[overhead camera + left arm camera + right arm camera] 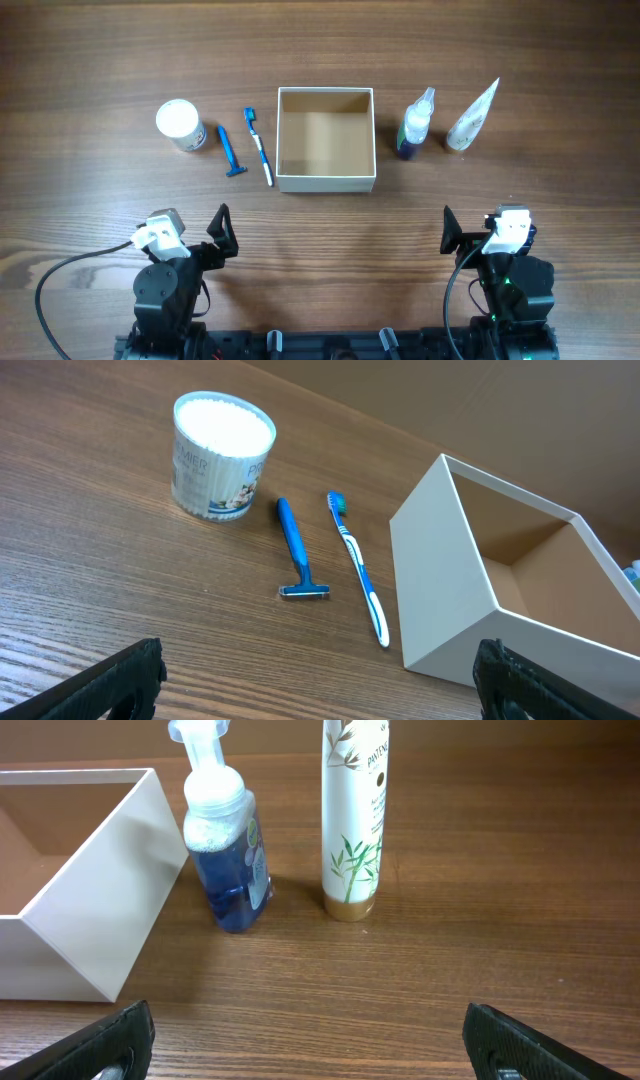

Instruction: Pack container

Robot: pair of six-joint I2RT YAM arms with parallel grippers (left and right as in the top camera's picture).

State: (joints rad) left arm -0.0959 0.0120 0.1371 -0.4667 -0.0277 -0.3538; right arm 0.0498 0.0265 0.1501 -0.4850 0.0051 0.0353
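Observation:
The container [325, 182], a square white box with a tan inside, sits empty at the table's middle; it also shows in the left wrist view [440, 590] and the right wrist view [95, 910]. Left of it lie a blue-and-white toothbrush [259, 146] [358, 567], a blue razor [230, 152] [296, 550] and a round white-lidded jar [180, 124] [221, 455]. Right of it stand a blue pump bottle [416, 124] [227, 850] and a white tube [472, 116] [354, 820]. My left gripper [222, 232] [320, 695] and right gripper [449, 230] [310, 1055] are open and empty, near the front edge.
Both arm bases stand at the front edge, with a black cable [60, 280] looping at the front left. The wooden table [100, 60] extends bare behind the row of toiletries.

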